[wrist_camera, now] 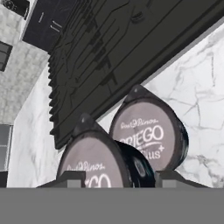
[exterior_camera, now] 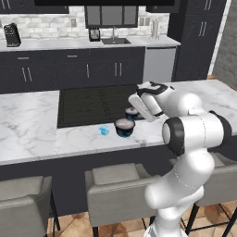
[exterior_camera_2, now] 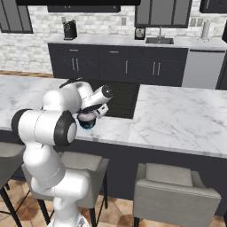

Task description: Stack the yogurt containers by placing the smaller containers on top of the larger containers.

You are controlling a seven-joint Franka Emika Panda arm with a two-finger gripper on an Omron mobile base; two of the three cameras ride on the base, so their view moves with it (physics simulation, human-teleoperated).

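Note:
Two yogurt containers stand on the marble island by the cooktop's front edge, and a third is held up in my gripper. The widest dark cup [exterior_camera: 124, 127] [exterior_camera_2: 86, 119] [wrist_camera: 151, 131] has a pale top and a blue base. Left of it sits the tiny light-blue cup [exterior_camera: 104, 131]. The lesser dark cup [exterior_camera: 130, 112] [wrist_camera: 94, 164] is in the air, just behind and above the widest one. My gripper [exterior_camera: 135, 114] [wrist_camera: 118, 176] reaches down over this lesser cup with a fingertip [wrist_camera: 65, 177] against each side, shut on it. The cup looks to be lifted off the counter.
The black cooktop [exterior_camera: 92, 104] [wrist_camera: 109, 52] lies right behind the cups. Marble counter [exterior_camera: 28, 125] stretches to both sides. Grey stools [exterior_camera: 115, 190] stand under the island's near edge. A back counter with a sink [exterior_camera: 115, 40] and dark cabinets runs along the far wall.

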